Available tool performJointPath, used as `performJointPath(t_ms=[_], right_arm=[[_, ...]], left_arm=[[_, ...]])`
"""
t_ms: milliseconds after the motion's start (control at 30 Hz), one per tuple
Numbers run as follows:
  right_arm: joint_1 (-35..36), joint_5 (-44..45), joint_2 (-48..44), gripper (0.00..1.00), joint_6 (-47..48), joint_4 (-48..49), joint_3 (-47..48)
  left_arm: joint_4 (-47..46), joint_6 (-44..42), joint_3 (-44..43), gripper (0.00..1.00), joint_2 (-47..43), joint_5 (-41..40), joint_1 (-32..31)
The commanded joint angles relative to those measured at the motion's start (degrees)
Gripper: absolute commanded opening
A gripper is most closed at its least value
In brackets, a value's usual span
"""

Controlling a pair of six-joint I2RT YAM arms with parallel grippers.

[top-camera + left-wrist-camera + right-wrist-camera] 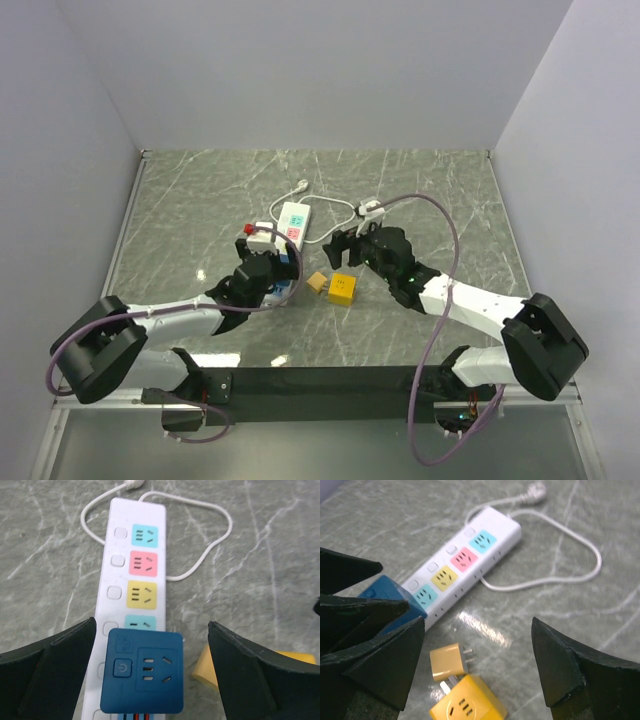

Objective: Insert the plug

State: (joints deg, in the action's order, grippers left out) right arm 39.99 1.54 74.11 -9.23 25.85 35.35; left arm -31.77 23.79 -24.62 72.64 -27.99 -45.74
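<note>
A white power strip (295, 220) with coloured sockets lies mid-table, also in the left wrist view (135, 555) and the right wrist view (470, 550). A blue cube adapter (142, 672) sits on its near end, between the open fingers of my left gripper (150, 680); neither finger touches it. In the top view the left gripper (270, 283) is over that end. My right gripper (477, 665) is open and empty above a small yellow plug (449, 662) and a yellow cube adapter (467, 705), both lying on the table (343, 289).
The strip's white cord (335, 207) loops to the right and ends in a loose plug (302, 184) at the back. Grey walls close the table on three sides. The left arm's black fingers (360, 610) show at the left of the right wrist view.
</note>
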Motion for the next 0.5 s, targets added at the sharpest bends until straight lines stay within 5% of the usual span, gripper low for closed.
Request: performJointPath(t_ms=[0,200,367,467], right_arm=[[0.7,5.9,-2.6,0.92,-7.7,-4.5,-1.2],[7.5,17.7,-6.3,0.91,-12.2,-14.9,-1.5],[10.6,18.5,-7.8,0.91,-17.9,-19.2,-3.3],[10.8,18.2,-7.1,0.91,-20.8,-20.2,-4.8]], left_arm=[[2.1,-1.0,-1.7,0.99,1.4,-6.2,-1.4],[5.5,0.6,-2.2,1.00,2.9,-11.8,-3.7],[4.8,1.0,-1.7,0.97,4.4,-12.5,-4.4],[3.8,0.6,-1.2,0.79,5.1,-12.8,-4.6]])
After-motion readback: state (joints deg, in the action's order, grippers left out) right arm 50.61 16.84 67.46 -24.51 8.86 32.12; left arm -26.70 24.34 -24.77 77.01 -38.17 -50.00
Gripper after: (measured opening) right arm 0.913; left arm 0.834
